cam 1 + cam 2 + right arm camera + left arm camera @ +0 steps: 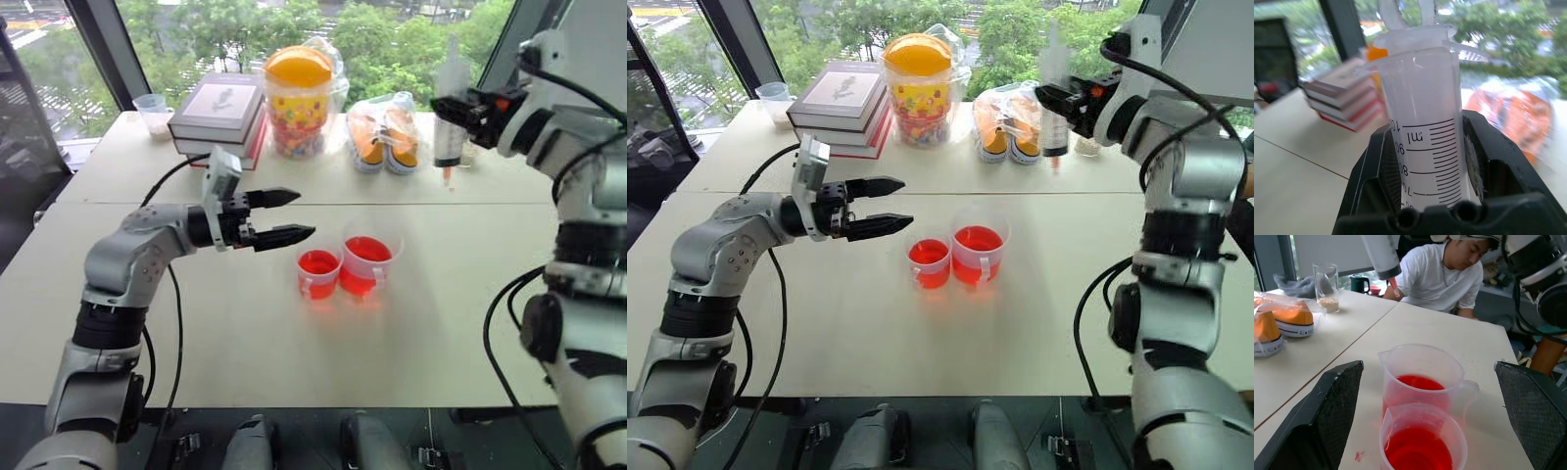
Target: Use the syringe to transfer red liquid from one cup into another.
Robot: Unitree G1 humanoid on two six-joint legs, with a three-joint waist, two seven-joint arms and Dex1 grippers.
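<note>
The right tool (468, 106) is clenched on the barrel of the syringe (449, 117), holding it upright in the air above the far half of the table (245, 333), red nozzle pointing down and well apart from the cups. The left tool (284, 217) hangs released, jaws wide, well above the table and just short of the smaller cup of red liquid (318, 272); the larger cup (366, 264) stands next to that cup on the far side.

The syringe looks light, stiff and smooth-walled, so it could slip or twist in a two-finger grip; mid-barrel, as now, seems the soundest hold, leaving the plunger free. The thin plastic cups are light and likely to tip or slide if nudged, so steadying one by its wall seems wise.
</note>
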